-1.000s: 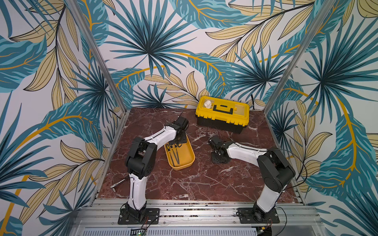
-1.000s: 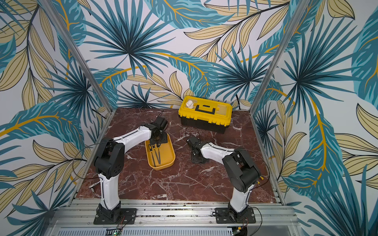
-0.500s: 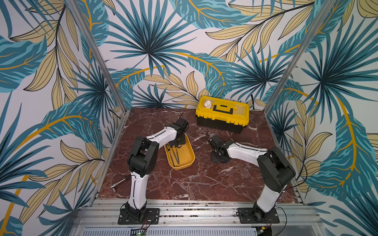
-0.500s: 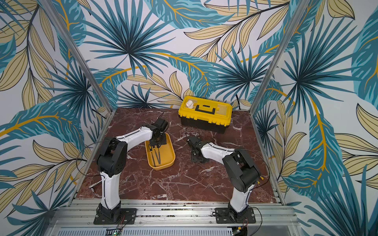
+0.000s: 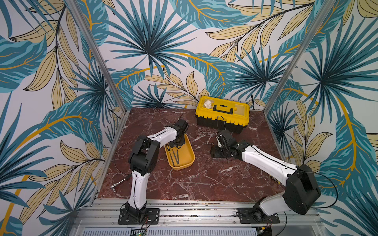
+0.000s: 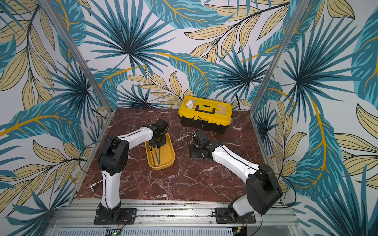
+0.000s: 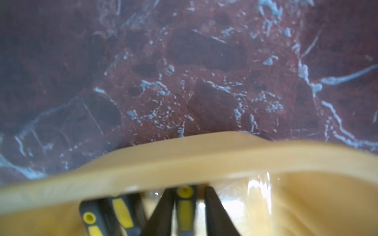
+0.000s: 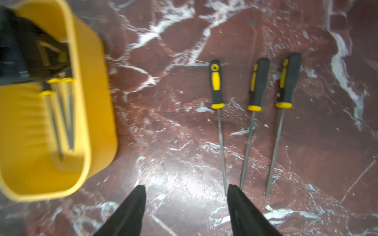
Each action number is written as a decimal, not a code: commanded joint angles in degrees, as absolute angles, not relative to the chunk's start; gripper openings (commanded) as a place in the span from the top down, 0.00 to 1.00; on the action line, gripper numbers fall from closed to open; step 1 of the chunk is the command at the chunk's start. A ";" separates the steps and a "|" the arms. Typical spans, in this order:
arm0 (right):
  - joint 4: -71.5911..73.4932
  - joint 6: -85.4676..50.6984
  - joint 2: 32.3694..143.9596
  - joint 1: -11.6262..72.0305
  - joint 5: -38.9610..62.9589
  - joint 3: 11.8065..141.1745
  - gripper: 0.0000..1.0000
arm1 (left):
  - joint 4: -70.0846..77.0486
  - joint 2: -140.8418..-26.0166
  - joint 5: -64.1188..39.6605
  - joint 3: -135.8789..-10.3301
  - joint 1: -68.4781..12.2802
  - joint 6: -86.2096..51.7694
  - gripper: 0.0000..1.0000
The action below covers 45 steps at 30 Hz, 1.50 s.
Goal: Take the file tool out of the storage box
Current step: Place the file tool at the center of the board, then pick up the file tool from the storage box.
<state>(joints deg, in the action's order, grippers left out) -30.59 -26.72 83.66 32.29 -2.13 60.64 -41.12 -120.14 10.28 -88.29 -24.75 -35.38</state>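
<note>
In a top view the left gripper (image 5: pixel 175 144) is reaching down into the storage box (image 5: pixel 185 164) on the marble table (image 5: pixel 194 183). In the left wrist view its jaws are clamping the black-and-yellow handle of the file tool (image 7: pixel 185 206), inside the box by its end wall. In the right wrist view the right gripper (image 8: pixel 185 189) is hanging spread wide and empty near three files (image 8: pixel 257 85) on the table.

The left gripper (image 7: pixel 188 190), open a second ago, now clamps a file (image 7: pixel 184 210) handle in the box (image 7: pixel 184 159); the right gripper (image 8: pixel 186 186), shut then, now gapes above the bench (image 8: pixel 163 102).
</note>
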 commanded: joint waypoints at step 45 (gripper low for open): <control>-1.07 -41.35 88.26 36.70 28.83 57.30 0.65 | -26.29 -96.59 -22.92 -76.62 -25.67 -49.56 0.82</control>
